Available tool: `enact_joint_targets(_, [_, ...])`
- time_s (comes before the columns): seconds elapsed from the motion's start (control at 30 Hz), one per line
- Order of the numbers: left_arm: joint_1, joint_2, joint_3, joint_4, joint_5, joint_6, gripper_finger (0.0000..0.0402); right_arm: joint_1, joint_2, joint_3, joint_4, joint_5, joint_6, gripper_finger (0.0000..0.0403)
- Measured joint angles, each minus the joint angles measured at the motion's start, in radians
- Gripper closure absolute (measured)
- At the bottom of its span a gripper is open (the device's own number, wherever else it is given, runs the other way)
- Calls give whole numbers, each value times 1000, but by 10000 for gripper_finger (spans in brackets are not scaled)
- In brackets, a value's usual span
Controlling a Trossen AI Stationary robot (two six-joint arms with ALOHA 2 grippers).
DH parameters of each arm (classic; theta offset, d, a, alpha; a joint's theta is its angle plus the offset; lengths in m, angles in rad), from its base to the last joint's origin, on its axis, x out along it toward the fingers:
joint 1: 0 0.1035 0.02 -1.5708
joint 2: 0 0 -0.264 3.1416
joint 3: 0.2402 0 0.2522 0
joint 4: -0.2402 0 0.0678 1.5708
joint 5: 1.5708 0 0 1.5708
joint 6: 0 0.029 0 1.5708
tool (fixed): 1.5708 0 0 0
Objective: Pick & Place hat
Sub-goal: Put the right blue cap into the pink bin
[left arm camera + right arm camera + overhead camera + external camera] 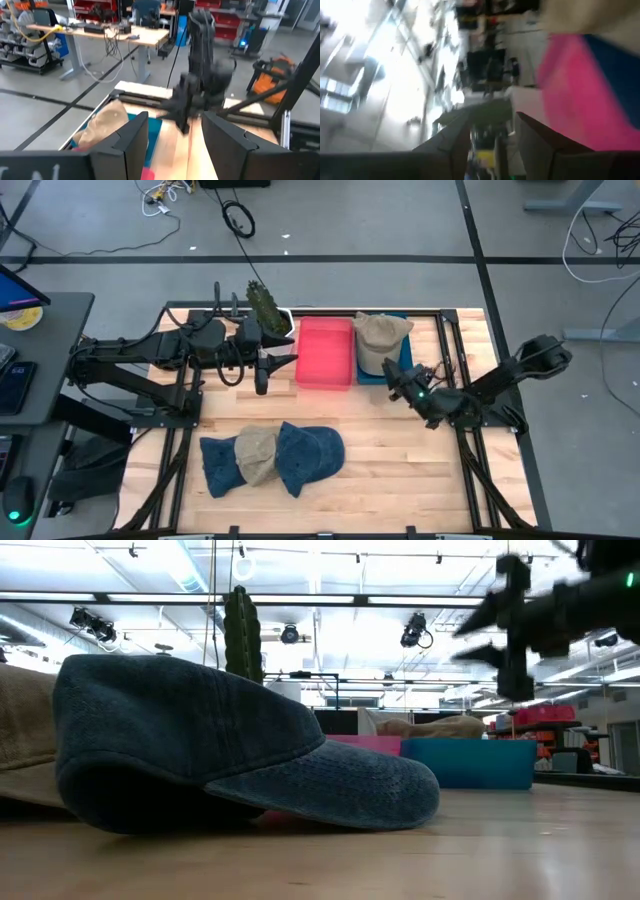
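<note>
A tan hat (382,337) rests in the blue bin (404,360) at the far side; the left wrist view shows it too (104,122). Three more hats lie overlapping near the front edge: a blue one (216,467), a tan one (255,455) and a blue one (312,453), which fills the low view (230,745). My right gripper (397,379) hangs open just in front of the blue bin, above the table (508,632), with nothing between its fingers (495,145). My left gripper (283,363) stands open beside the pink bin (172,145).
A pink bin (325,352) stands against the blue bin's left side. A green cactus-like plant (266,306) stands at the far edge behind my left gripper. Bare wood lies between the bins and the front hats. Black frame rails (470,450) run along the table's sides.
</note>
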Motion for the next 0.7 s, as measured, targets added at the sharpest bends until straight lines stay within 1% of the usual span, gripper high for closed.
enact_joint_targets(0.03, [0,0,0,-14,0,0,214,1,-24,0,60,-40,-132,248])
enact_joint_targets(0.1, [0,0,0,-34,0,-9,214,0,-68,0,168,-176,-409,247])
enact_joint_targets(0.13, [0,0,0,-41,0,-23,214,1,-88,0,202,-248,-520,247])
enact_joint_targets(0.17, [0,0,0,-44,-1,-33,214,1,-105,0,222,-308,-597,247])
enact_joint_targets(0.2, [0,0,0,-46,0,-48,214,2,-119,0,232,-354,-634,248])
enact_joint_targets(0.3, [0,0,0,-60,0,-79,214,-5,-162,0,236,-469,-647,247])
enact_joint_targets(0.4, [0,0,0,-109,0,-98,214,-11,-186,0,210,-609,-666,244])
enact_joint_targets(0.43, [1,0,0,-128,0,-113,213,-11,-190,0,204,-639,-670,244])
enact_joint_targets(0.5, [1,7,0,-161,-1,-161,213,-11,-196,0,188,-661,-685,244])
enact_joint_targets(0.6, [1,12,0,-200,0,-236,213,-11,-198,10,149,-663,-726,252])
enact_joint_targets(0.7, [0,24,0,-205,1,-324,213,-12,-203,56,77,-710,-760,267])
